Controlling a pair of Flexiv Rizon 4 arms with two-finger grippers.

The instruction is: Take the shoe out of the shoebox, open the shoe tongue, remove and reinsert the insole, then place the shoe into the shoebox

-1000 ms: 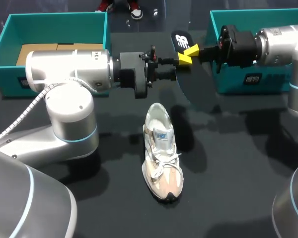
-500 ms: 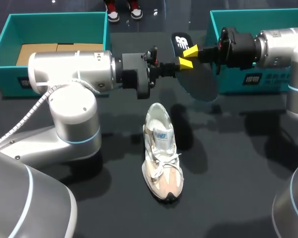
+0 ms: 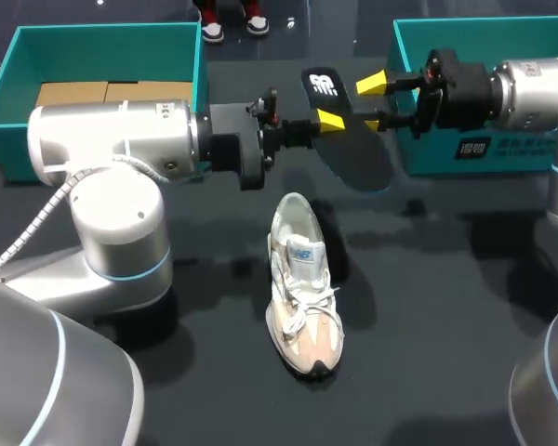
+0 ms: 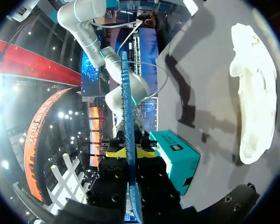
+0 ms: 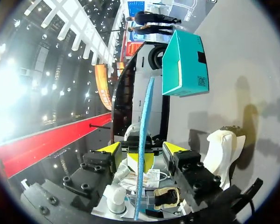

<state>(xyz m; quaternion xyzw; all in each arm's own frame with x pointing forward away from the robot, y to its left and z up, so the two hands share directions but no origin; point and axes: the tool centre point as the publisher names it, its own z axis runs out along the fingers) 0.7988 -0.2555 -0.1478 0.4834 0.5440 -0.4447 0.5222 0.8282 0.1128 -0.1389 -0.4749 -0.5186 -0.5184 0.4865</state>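
shoe (image 3: 302, 283) front-centre | insole (image 3: 339, 139) behind it, in left end effector (image 3: 327, 121) | left box (image 3: 102, 51) back-left | right box (image 3: 511, 153) back-right

1. The dark, flat foam insole (image 3: 342, 139) shows only as a thin blue edge in both wrist views; its faces are hidden.
2. In the head view its nearer end merges with the dark worktop (image 3: 446, 307), leaving its outline unclear.
3. The right teal cardboard shoebox (image 3: 428, 158) is cut off at the picture's side and partly covered by the right arm (image 3: 530, 88).
4. The left arm (image 3: 112, 139) hides most of the front wall of the left teal box (image 3: 102, 46).
5. In the right wrist view, a black finger of the right claw (image 5: 141, 149) half hides the white-and-beige laced sneaker (image 5: 226, 149).
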